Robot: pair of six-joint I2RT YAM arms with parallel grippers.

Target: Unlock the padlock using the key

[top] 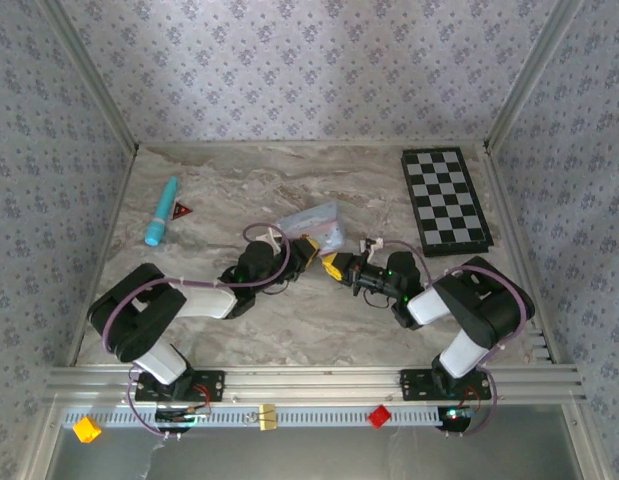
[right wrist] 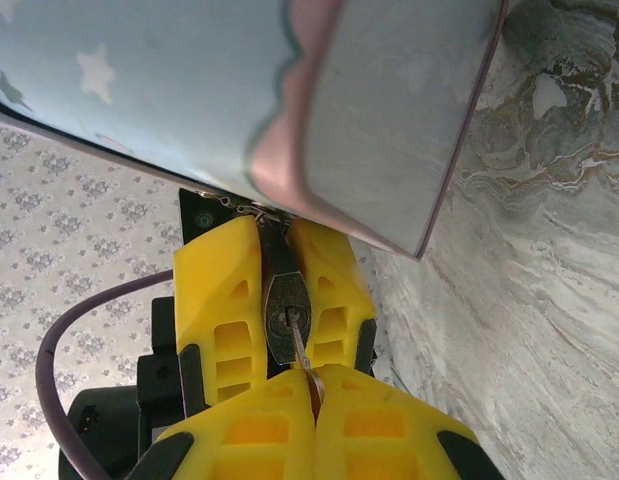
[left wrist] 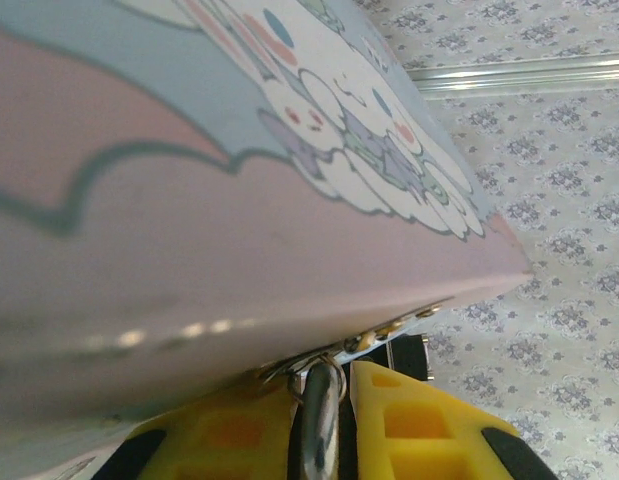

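The left end effector point(left wrist: 334, 385) is closed on the padlock point(right wrist: 287, 322), which sits right at the lower edge of the tin point(right wrist: 189, 90), near the middle of the table point(top: 289, 335). The right end effector point(right wrist: 314, 378) grips the key point(right wrist: 300, 352), whose blade touches the padlock's face.

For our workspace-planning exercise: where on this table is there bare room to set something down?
Free: back-wall marble between blue tube and chessboard; near strip between the arm bases. Crowded: centre, where left gripper and right gripper meet at the tin.
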